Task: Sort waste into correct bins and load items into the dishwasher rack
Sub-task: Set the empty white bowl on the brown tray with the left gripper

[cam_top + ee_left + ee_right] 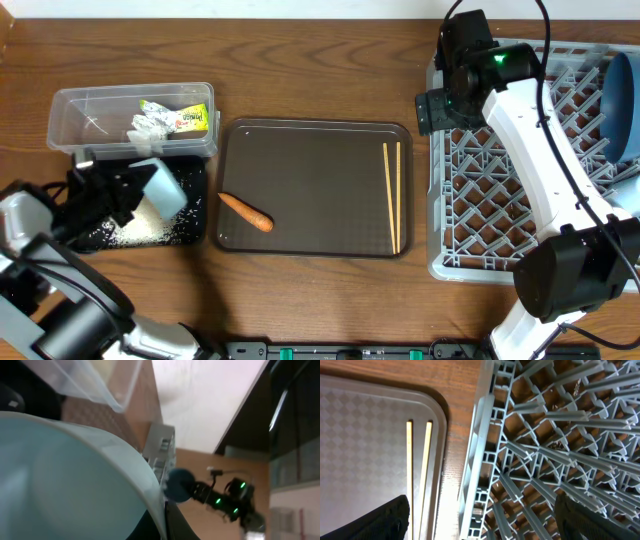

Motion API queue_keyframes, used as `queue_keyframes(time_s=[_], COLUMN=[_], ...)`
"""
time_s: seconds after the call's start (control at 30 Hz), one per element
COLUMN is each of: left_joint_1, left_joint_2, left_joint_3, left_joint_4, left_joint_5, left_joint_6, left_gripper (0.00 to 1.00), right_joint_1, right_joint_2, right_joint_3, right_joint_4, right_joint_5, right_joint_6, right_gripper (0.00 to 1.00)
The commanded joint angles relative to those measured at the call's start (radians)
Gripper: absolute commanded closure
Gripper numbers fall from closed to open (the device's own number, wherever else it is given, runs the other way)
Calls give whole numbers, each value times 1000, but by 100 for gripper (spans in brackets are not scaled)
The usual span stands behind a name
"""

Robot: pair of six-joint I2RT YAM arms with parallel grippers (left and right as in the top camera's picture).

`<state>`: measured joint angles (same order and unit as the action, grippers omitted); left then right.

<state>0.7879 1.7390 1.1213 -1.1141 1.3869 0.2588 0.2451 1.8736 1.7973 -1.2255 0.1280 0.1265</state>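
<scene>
My left gripper [133, 189] is shut tight on the light blue cup [160, 186], which is tipped over the black tray [197, 188] and its rice [145, 225]. My right gripper [482, 519] gapes wide and holds nothing, above the rack's [470, 200] left rim. I count one carrot piece [246, 211] and two chopsticks [392, 195] on the brown tray [310, 140], with bare tray floor between them.

1. A dark brown rectangular serving tray [310, 170] is patterned with a fine diamond grid.
2. At its right edge a pair of pale yellow wooden chopsticks [392, 195] is seen. Near its left edge lies an orange carrot piece [246, 211].
3. A shallow black rectangular tray [195, 182] is speckled with loose white rice [140, 228].
4. A pale blue cup [163, 186] is seen above it.
5. A yellow-green printed wrapper [190, 118] is seen inside a clear plastic rectangular tub [70, 105].
6. A grey lattice plastic rack [480, 200] carries a dark blue dish [625, 90] at its right edge.
</scene>
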Motion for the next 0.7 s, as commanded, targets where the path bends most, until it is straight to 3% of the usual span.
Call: queue_keyframes(time_s=[0.0,0.2,0.67], left_joint_1=[-78,-283,-987], left_joint_2=[-95,-217,-243], left_joint_3=[-5,-5,-5], left_joint_4=[-7,21,462], left_joint_5=[-63,-194,-827], left_joint_6=[43,17,-455], left_gripper=[94,94,93], right_joint_1=[-9,-9,-8], right_joint_2=[-29,-29,-29], right_joint_3=[6,6,6], right_joint_4=[-14,-25,-16], right_joint_5=[7,6,-36], right_joint_6=[7,7,7], right_gripper=[9,8,1])
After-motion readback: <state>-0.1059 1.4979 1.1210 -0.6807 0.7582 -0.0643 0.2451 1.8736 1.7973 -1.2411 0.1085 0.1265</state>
